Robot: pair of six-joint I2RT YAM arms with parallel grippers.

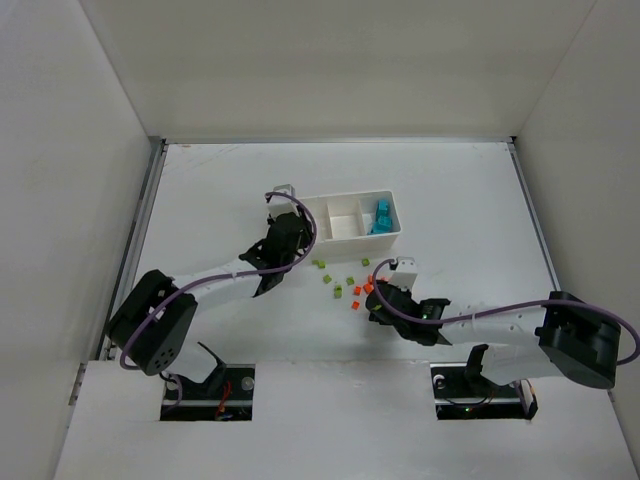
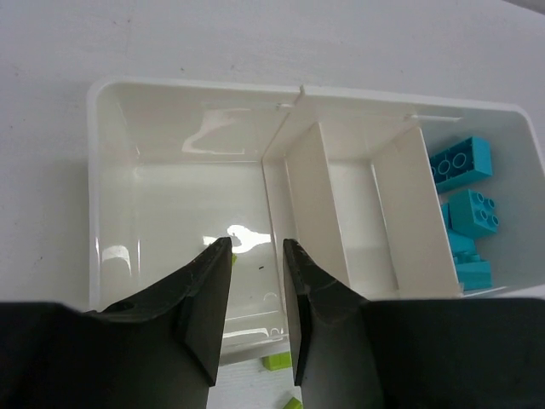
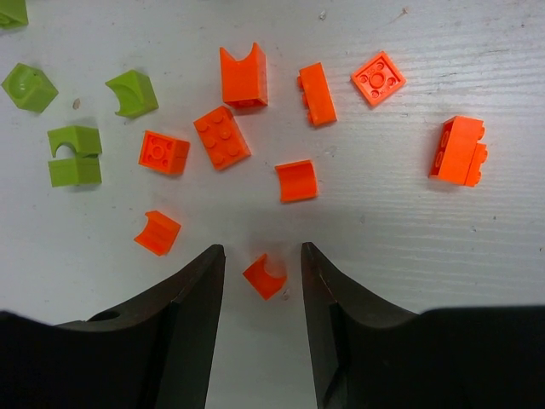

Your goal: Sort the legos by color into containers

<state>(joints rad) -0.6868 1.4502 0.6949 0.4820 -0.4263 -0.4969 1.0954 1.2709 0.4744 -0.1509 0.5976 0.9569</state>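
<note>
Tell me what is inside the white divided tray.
White three-compartment plastic tray: teal-blue lego bricks lie in the right compartment; a bit of a green brick shows in the left; the middle looks empty. The left pincer hides the tray's near corners in its wrist view.

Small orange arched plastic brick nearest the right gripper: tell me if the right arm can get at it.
Probably yes: the orange arched brick lies between the fingers of the open right gripper, nothing covering it.
</note>
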